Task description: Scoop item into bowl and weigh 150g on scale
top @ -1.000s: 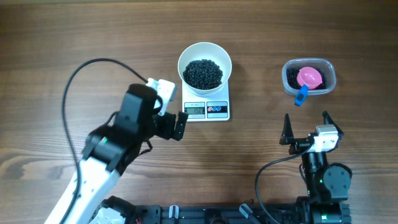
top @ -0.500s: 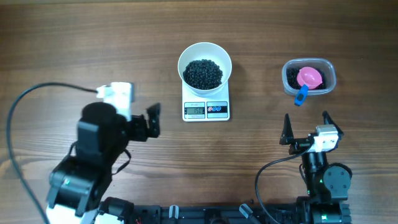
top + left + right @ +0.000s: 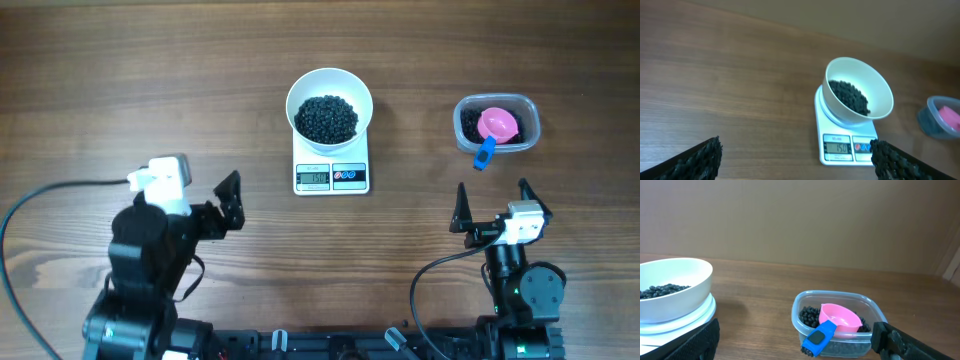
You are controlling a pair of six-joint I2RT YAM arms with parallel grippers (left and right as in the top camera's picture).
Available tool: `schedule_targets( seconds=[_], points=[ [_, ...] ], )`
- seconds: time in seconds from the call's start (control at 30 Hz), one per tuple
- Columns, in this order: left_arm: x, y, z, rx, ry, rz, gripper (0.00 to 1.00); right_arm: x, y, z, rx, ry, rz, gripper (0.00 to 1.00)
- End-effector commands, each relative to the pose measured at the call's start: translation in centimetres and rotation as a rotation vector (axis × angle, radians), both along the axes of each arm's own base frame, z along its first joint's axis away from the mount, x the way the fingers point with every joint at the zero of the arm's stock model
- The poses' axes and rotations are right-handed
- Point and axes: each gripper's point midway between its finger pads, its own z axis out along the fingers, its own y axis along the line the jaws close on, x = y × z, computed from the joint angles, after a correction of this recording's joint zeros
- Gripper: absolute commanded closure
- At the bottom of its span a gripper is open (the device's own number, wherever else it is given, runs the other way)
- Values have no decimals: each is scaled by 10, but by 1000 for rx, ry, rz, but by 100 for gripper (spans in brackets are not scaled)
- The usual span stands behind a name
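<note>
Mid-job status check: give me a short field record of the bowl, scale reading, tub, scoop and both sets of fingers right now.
bowl: white, on the scale, holding a heap of black beans
display: reads 150
tub: clear, right of the scale, some beans left
pink scoop: lying in the tub, blue handle over its rim
left fingers: open, empty, left of the scale
right fingers: open, empty, facing the tub

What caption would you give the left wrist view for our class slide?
A white bowl of black beads sits on the scale, its display showing 150.
</note>
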Motion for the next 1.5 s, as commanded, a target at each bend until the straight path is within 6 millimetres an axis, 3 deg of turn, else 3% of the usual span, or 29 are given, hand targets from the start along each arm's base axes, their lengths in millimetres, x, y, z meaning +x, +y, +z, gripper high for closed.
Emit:
schedule_targets(
  seconds=[0.0,0.4,1.03,1.47],
  points=[
    [-9,9,3,-26,-61,34,0,-1,3,3,12,-14,16,0],
    [-28,35,1,-40,-191,131,0,-1,3,3,12,-13,16,0],
    [-8,28,-23,-5,-327,71,0,-1,3,3,12,-13,16,0],
    [-13,27,-24,-7,-421,67,0,-1,3,3,13,-13,16,0]
  ],
)
